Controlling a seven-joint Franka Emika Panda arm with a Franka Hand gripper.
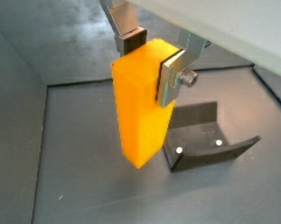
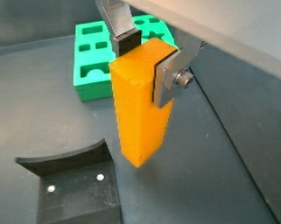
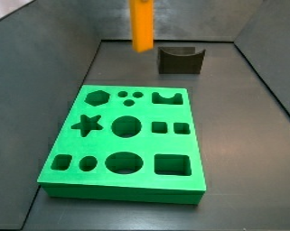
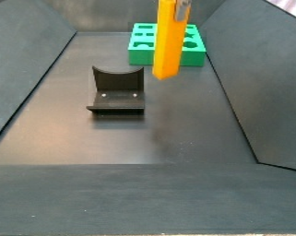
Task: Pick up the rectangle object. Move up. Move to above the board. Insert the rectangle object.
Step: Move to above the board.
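Gripper (image 2: pixel 146 59) pinching rectangle object (image 2: pixel 143 105) near its top, held upright & clear of floor beside fixture (image 4: pixel 117 89), presumably for carrying to board (image 3: pixel 126 140), w/ holes unfilled.

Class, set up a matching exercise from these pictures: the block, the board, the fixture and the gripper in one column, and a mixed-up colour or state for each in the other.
Things:
1. block
2. board
3. fixture
4. gripper

States:
A. green, lying flat on the floor
B. dark, standing empty on the floor
C. shut on the block's top
D. orange, hanging upright clear of the floor

Pairs: 1-D, 2-A, 3-B, 4-C
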